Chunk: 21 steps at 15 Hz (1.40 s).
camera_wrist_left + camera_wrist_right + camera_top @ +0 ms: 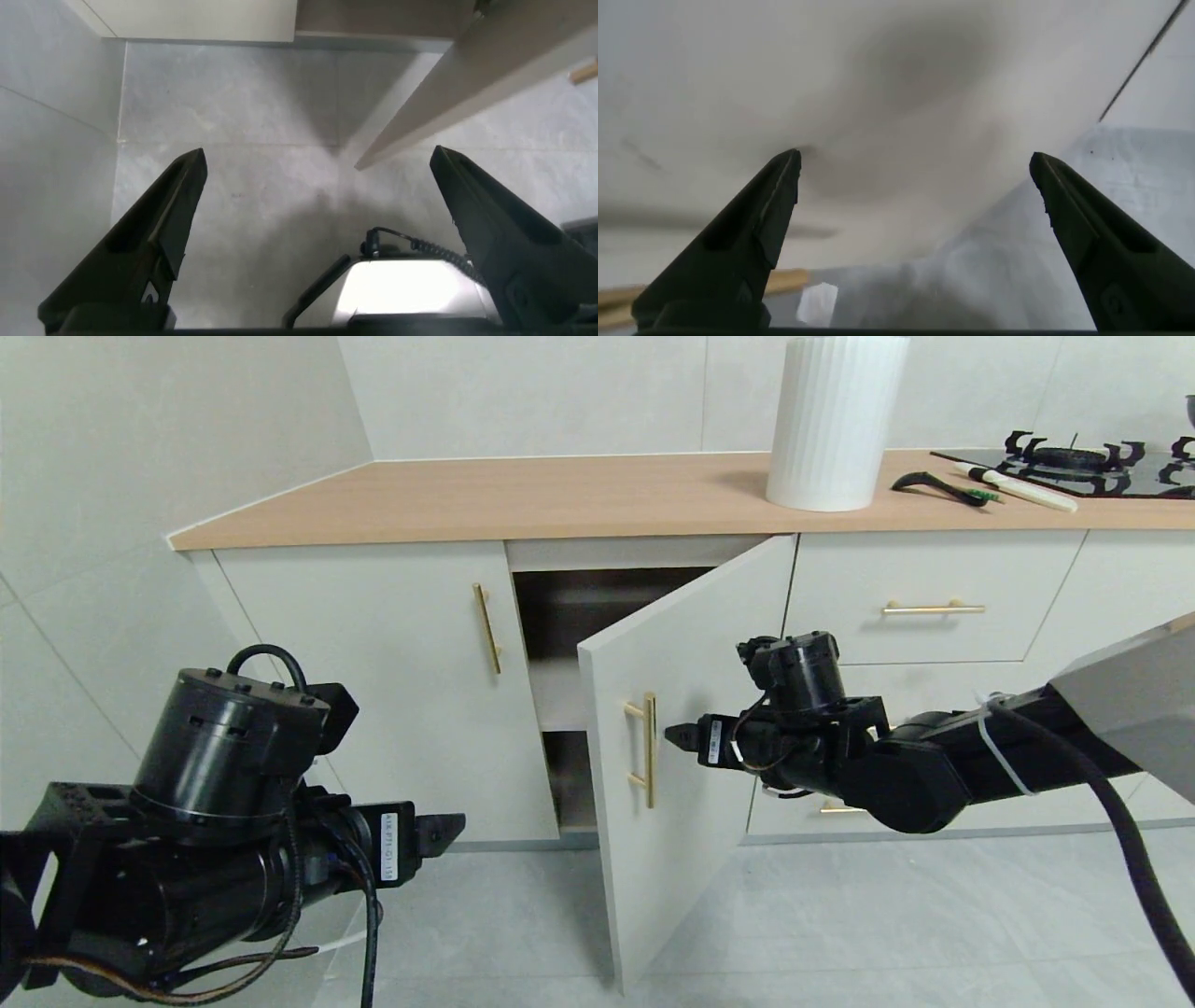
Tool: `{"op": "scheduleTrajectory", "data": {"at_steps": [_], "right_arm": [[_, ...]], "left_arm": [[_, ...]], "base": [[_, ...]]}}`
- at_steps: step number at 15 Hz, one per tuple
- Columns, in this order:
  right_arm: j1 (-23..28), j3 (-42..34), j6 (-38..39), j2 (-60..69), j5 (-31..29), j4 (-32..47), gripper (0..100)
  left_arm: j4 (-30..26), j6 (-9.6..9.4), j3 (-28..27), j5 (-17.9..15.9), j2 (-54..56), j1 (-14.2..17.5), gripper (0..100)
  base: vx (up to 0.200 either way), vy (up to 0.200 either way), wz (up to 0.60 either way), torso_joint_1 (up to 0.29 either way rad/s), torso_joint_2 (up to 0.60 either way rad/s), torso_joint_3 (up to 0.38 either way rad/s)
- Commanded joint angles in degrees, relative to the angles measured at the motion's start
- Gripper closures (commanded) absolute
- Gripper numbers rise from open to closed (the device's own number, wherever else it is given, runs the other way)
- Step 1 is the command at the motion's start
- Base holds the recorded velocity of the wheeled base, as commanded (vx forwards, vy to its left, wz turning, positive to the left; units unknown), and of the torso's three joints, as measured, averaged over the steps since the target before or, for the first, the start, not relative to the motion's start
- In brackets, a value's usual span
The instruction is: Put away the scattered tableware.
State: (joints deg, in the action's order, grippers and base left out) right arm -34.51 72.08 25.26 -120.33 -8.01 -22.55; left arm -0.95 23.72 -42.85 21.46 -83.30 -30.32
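At the upper right, a black curved utensil (934, 483) and a long white utensil (1022, 488) lie on the wooden countertop (523, 495). At centre, the right gripper (677, 735), fingers spread, sits just beside the brass bar handle (647, 749) of the half-open white cabinet door (695, 644). The left gripper (448, 829), also spread, hangs at lower left.

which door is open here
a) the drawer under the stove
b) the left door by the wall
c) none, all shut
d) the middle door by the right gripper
d: the middle door stands angled out from the cabinet front, with the dark cabinet inside showing behind it, and the right gripper sits just beside its gold handle.
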Motion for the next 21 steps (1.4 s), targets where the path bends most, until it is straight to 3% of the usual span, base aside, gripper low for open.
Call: {"op": "scheduleTrajectory", "data": {"at_steps": [1,5,9,21], "right_arm": [[0.0,0.3,0.1,-1.7,-0.5,-0.8,0],[0.0,0.3,1.1,-1.9,-0.6,-3.3,0],[0.0,2.3,3.6,-3.1,-1.0,-3.6,0],[0.7,16.5,9.0,-12.4,-14.0,-4.0,0]], "left_arm": [[0.0,-0.08,0.1,0.0,-0.1,0.3,0],[0.2,0.01,0.0,0.0,-0.5,0.6,0],[0.2,0.01,0.0,0.0,-0.4,0.7,0],[0.2,0.01,0.1,0.0,-0.5,0.7,0]], "base": [[0.200,0.000,0.00,-0.002,0.01,0.002],[0.200,0.000,0.00,-0.001,0.00,0.002],[0.000,0.000,0.00,0.000,0.00,0.000],[0.000,0.000,0.00,0.000,0.00,0.000]]}}
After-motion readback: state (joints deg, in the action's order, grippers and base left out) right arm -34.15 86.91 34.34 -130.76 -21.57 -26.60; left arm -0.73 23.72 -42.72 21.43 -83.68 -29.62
